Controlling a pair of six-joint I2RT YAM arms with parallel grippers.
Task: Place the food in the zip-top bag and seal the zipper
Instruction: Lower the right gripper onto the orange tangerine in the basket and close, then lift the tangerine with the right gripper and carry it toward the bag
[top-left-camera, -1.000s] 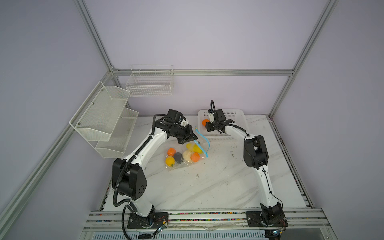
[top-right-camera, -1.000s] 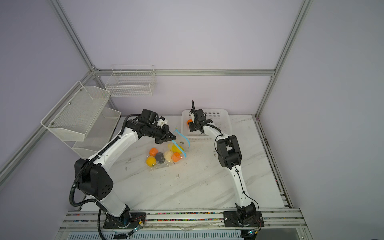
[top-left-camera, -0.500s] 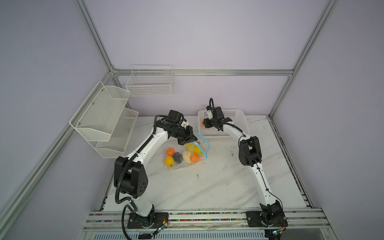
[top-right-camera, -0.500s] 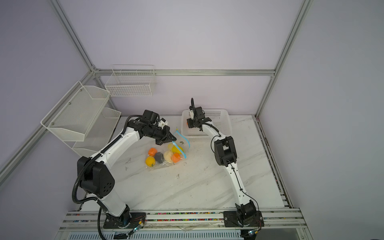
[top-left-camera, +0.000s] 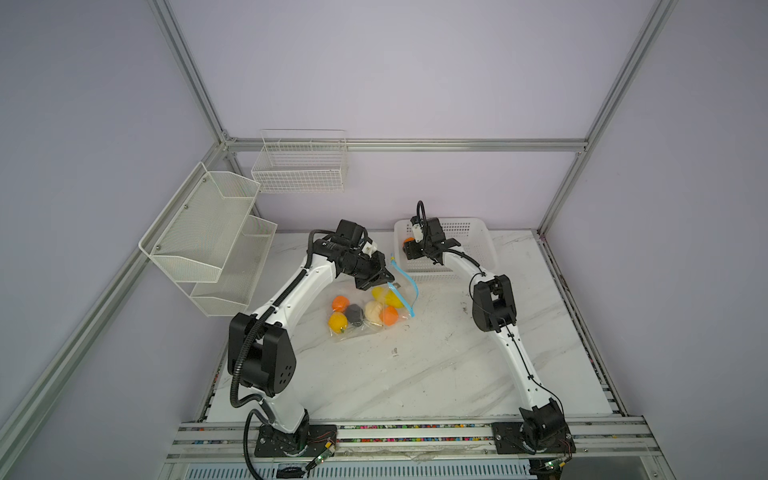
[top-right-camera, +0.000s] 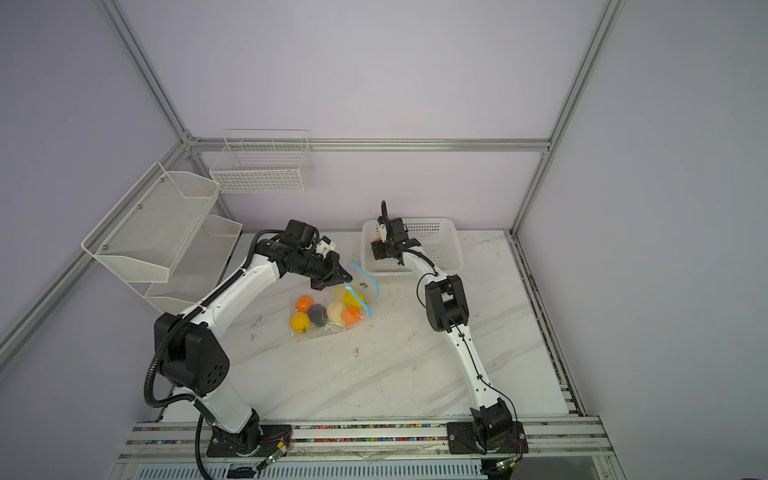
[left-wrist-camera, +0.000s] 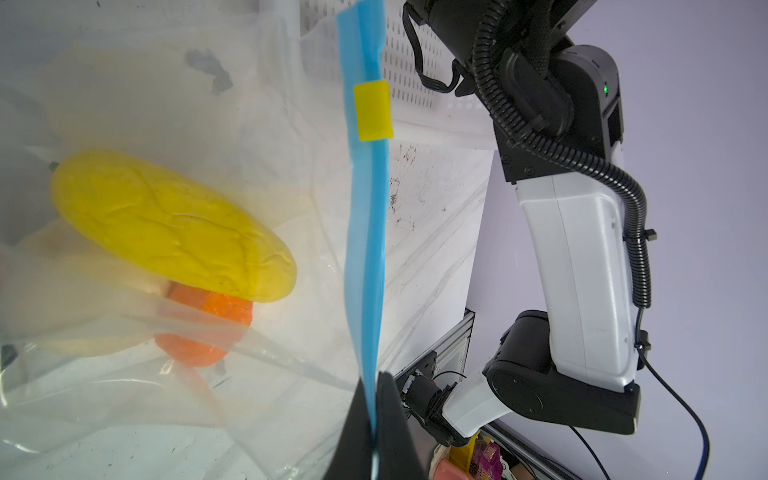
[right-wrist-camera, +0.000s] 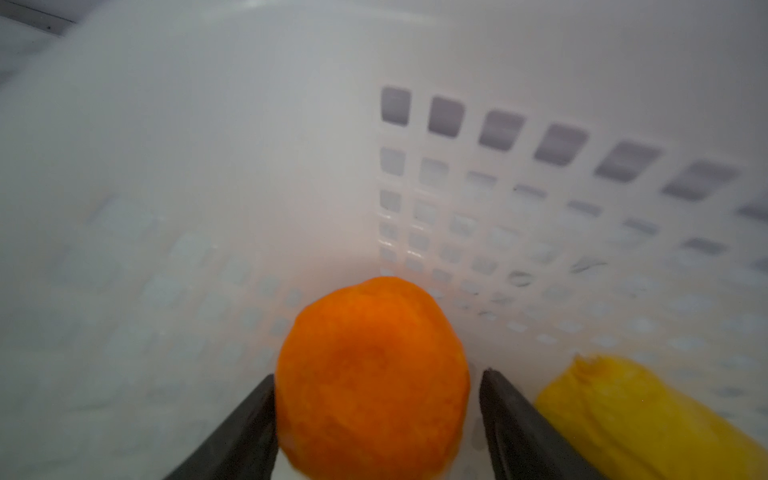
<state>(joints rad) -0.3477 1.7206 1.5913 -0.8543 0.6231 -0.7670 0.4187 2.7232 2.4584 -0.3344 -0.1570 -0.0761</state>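
Pinching zipper (left-wrist-camera: 368, 232), left claw (left-wrist-camera: 374, 382) clamped, right claw (right-wrist-camera: 378, 376) spread around tangerine (right-wrist-camera: 374, 340).

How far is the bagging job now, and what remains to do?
Done: several pieces, among them two tangerines, a cream bulb and a dark lump, lie inside the zip-top bag. In hand: the left claw pinches the zipper, holding the mouth up; the open right claw straddles a tangerine in the white basket. Left: that tangerine, the yellow fruit beside it, then sealing.

Most food (top-left-camera: 373, 311) lies inside the zip-top bag (top-left-camera: 365, 331).
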